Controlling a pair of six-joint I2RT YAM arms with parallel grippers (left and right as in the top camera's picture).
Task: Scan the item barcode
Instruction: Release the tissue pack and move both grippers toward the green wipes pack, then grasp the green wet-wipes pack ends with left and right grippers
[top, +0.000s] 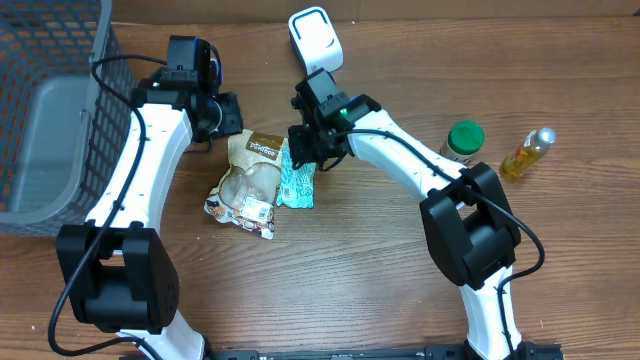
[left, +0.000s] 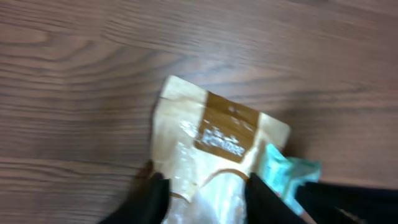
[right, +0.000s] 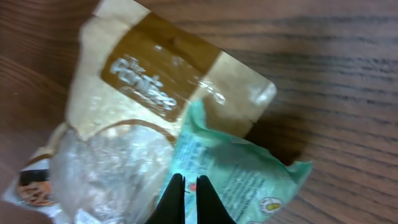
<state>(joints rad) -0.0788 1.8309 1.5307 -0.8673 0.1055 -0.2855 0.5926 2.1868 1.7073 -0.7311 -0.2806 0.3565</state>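
A tan pouch (top: 250, 170) with a brown label and a clear window lies on the wooden table. A teal packet (top: 296, 180) lies against its right side. My left gripper (top: 228, 118) is at the pouch's upper left. In the left wrist view its jaws (left: 208, 186) stand apart, with the pouch's (left: 217, 137) clear window between them; whether they touch it is blurred. My right gripper (top: 305, 150) is over the teal packet's top. In the right wrist view its fingers (right: 186, 182) are pinched together on the packet (right: 249, 174). The white scanner (top: 315, 38) stands at the back.
A dark wire basket (top: 50, 120) with a grey liner fills the left side. To the right of the right arm stand a green-lidded jar (top: 463, 140) and a small yellow bottle (top: 528, 153).
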